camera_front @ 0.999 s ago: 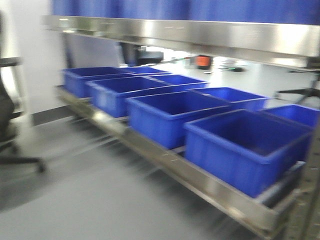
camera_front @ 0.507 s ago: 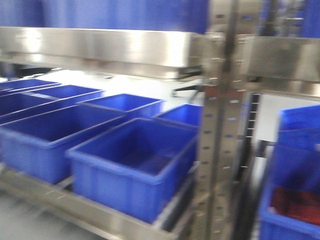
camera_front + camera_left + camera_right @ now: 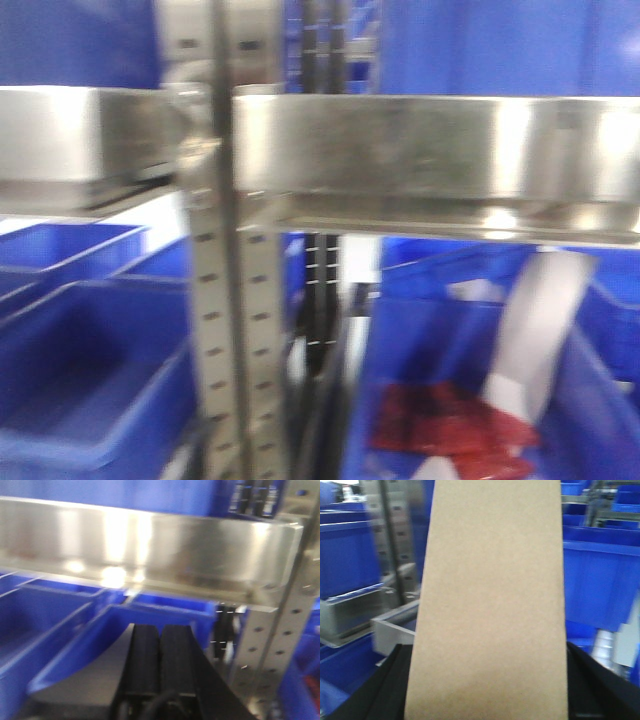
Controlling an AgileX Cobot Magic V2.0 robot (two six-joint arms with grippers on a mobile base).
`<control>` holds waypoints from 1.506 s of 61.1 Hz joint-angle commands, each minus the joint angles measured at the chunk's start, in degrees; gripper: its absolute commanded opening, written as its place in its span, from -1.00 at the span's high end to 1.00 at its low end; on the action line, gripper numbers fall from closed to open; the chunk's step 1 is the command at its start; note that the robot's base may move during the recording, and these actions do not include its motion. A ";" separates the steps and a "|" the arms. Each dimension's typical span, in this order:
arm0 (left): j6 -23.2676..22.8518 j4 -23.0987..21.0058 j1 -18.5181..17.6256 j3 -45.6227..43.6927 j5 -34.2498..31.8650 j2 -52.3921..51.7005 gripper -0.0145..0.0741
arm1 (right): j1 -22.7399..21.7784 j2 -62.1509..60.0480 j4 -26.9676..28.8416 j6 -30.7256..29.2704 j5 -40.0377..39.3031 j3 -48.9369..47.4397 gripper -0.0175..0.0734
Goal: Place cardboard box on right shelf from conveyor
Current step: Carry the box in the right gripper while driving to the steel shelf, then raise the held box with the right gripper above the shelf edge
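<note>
before the right shelf, the right gripper pinches the cardboard box, apparently mid-carry; the left gripper is pressed together. next, the box likely needs raising above the shelf lip.

Left end effector closed; right end effector gripping cardboard box.

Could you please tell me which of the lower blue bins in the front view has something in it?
The right bin, past the perforated upright: red packets and a white piece lie in it; the left bin looks empty.
</note>
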 commanded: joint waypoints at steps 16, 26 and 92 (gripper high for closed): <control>0.01 -0.34 -0.15 0.52 -4.89 -0.82 0.94 | -0.30 0.61 -1.71 -0.30 -5.66 -1.57 0.07; 0.01 -0.34 -0.15 0.52 -4.89 -0.82 0.94 | -0.30 0.61 -1.71 -0.30 -5.66 -1.57 0.07; 0.01 -0.34 -0.15 0.52 -4.89 -0.82 0.93 | -0.30 0.61 -1.71 -0.30 -5.66 -1.57 0.07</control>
